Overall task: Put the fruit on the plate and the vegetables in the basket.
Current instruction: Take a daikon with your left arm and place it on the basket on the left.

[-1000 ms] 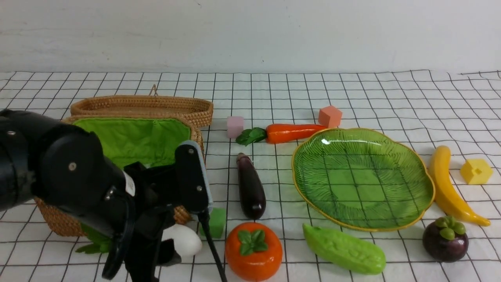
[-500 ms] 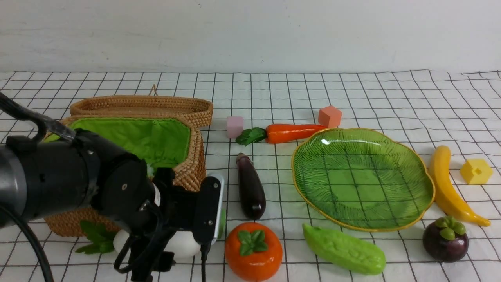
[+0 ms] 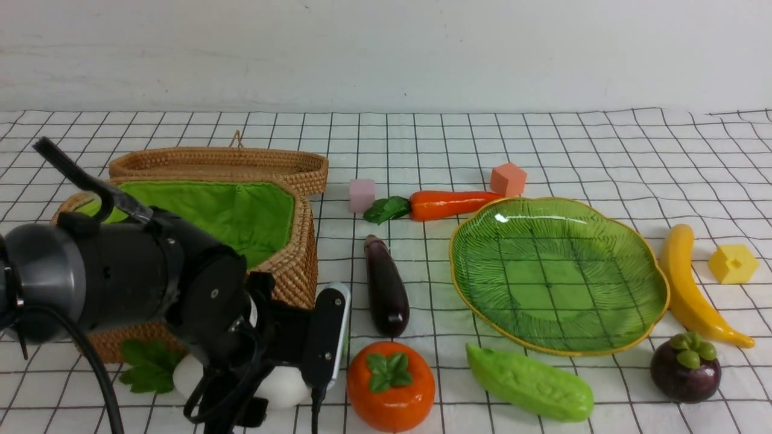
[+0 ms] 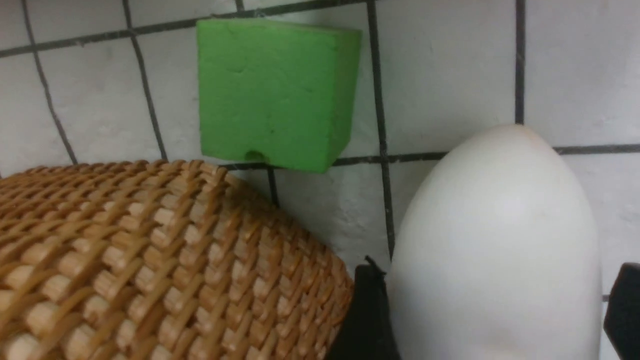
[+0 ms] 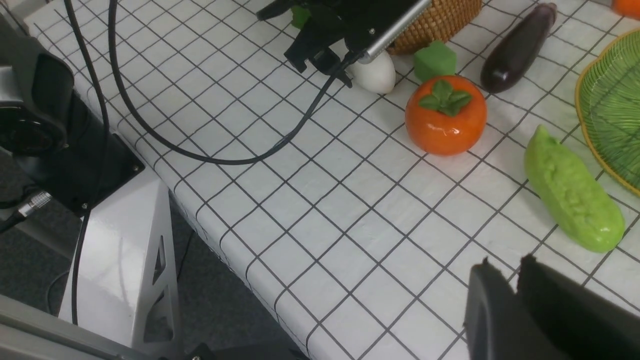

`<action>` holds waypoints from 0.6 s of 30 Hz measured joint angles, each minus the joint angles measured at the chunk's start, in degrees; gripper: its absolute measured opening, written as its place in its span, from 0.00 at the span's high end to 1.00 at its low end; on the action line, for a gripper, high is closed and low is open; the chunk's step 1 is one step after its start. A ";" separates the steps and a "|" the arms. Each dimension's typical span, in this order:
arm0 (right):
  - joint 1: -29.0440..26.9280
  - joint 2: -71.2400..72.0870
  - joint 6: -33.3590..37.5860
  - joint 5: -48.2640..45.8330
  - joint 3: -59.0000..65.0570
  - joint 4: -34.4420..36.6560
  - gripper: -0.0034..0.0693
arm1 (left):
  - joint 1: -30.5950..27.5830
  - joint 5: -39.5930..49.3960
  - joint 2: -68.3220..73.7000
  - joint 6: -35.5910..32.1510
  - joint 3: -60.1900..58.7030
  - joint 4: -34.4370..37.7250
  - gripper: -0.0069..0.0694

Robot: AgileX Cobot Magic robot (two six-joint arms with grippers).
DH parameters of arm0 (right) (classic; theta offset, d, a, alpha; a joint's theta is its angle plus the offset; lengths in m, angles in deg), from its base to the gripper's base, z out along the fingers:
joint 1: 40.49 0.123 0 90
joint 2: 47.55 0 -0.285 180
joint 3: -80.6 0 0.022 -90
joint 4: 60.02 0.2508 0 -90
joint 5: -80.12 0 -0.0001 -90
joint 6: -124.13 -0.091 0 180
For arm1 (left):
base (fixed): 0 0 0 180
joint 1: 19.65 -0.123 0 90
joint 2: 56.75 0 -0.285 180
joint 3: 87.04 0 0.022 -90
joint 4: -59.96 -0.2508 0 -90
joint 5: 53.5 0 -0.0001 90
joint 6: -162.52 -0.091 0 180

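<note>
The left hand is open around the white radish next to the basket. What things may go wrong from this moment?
1. The left hand straddles the smooth, tapering white radish, so the radish may slip out on closing.
2. One finger sits right beside the basket wall and may catch the weave when lifting.
3. The green cube lies close and might be knocked.

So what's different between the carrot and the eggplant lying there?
The carrot is orange with green leaves; the eggplant is dark glossy purple with none. The carrot lies crosswise, the eggplant points front to back. The carrot lies farther from the robot than the eggplant. Both are long toy vegetables on the checked cloth, outside the basket.
</note>
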 joint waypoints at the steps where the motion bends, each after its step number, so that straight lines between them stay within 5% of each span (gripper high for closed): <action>1: 0.00 0.00 0.00 0.00 0.00 0.06 0.81 | 0.00 0.00 0.00 0.00 0.00 -0.01 0.16; 6: 0.00 0.00 0.00 0.00 0.00 0.67 0.81 | 0.13 0.90 0.24 0.63 0.30 -1.03 0.33; 18: 0.00 0.00 0.11 0.00 0.00 1.34 0.79 | 4.12 13.77 -3.68 7.45 -0.35 -0.08 0.32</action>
